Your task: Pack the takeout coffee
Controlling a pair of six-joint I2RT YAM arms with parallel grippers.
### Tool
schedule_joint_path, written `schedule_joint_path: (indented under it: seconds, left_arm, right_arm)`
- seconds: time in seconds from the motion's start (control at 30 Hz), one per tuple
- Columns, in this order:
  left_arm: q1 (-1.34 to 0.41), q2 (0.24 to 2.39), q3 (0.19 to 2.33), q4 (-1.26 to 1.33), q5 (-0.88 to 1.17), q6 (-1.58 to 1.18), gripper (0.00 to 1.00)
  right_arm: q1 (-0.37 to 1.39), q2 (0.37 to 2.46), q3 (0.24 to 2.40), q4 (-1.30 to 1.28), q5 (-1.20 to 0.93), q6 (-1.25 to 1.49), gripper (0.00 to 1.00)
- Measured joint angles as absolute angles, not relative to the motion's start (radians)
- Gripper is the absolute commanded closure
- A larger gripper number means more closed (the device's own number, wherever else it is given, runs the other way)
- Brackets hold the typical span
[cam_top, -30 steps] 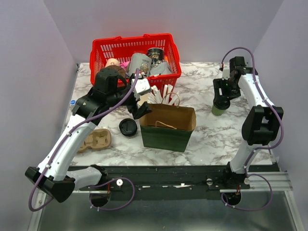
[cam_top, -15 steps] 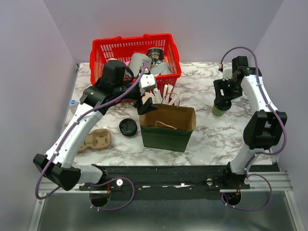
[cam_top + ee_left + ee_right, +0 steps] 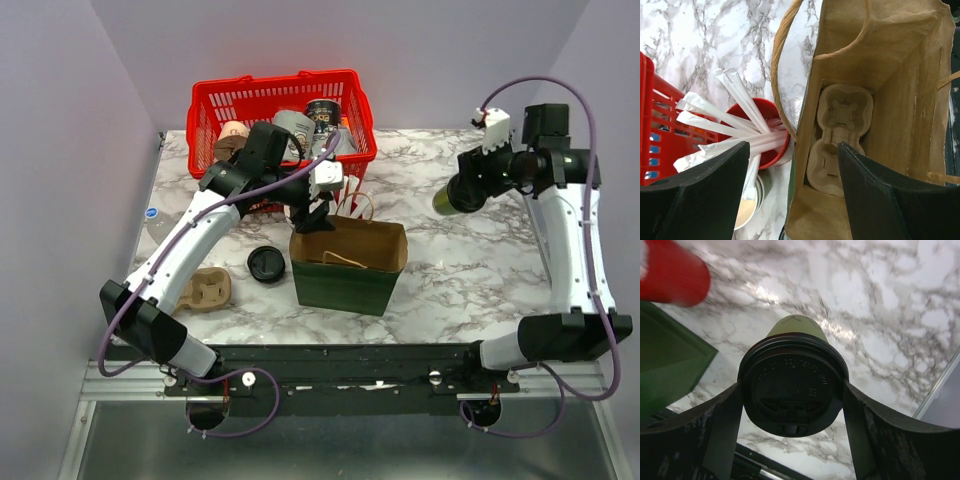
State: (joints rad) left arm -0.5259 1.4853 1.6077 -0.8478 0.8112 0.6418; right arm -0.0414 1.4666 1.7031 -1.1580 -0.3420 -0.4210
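The takeout coffee (image 3: pixel 447 200), an olive-green paper cup with a black lid (image 3: pixel 792 385), hangs tilted above the right side of the table. My right gripper (image 3: pixel 470 185) is shut on it, one finger on each side of the lid rim (image 3: pixel 792 407). The brown paper bag (image 3: pixel 350 262), green outside, stands open at mid-table. My left gripper (image 3: pixel 318 205) hovers open over the bag's back left corner. Its fingers straddle the bag wall (image 3: pixel 792 192) and hold nothing. A pulp cup carrier (image 3: pixel 840 135) lies at the bottom of the bag.
A red cup of white wrapped sticks (image 3: pixel 765 132) and a stack of lidless green cups (image 3: pixel 747 210) stand just behind the bag. A red basket (image 3: pixel 205 105) of items sits behind. A loose black lid (image 3: pixel 266 264) and a second carrier (image 3: pixel 200 290) lie front left.
My right arm has lifted the coffee off the table and tilted it sideways. My left gripper has swung right to the bag's rim, and its jaws have narrowed a little.
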Motion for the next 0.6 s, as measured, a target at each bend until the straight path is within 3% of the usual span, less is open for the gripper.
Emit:
schedule_joint_path:
  seconds: [0.07, 0.23, 0.3, 0.43, 0.53, 0.6]
  left_arm:
    - [-0.528, 1.501, 1.610, -0.849, 0.818, 0.647, 0.39]
    - [-0.537, 1.565, 1.652, -0.892, 0.839, 0.679, 0.55]
    - [-0.542, 1.584, 1.662, -0.906, 0.847, 0.689, 0.67]
    - [-0.552, 1.606, 1.663, -0.934, 0.855, 0.702, 0.78]
    - [-0.556, 1.620, 1.678, -0.957, 0.861, 0.705, 1.00]
    - [-0.557, 1.623, 1.686, -0.968, 0.867, 0.700, 1.00]
  right_arm:
    - [-0.041, 1.426, 1.743, -1.157, -0.391, -0.432, 0.99]
    - [-0.041, 1.333, 1.851, -1.158, -0.533, -0.466, 0.99]
    - [-0.041, 1.303, 1.880, -1.160, -0.598, -0.495, 0.99]
    - [-0.041, 1.244, 1.907, -1.180, -0.728, -0.577, 0.99]
    - [-0.039, 1.216, 1.934, -1.208, -0.815, -0.622, 0.99]
    - [-0.028, 1.207, 1.974, -1.227, -0.873, -0.638, 0.99]
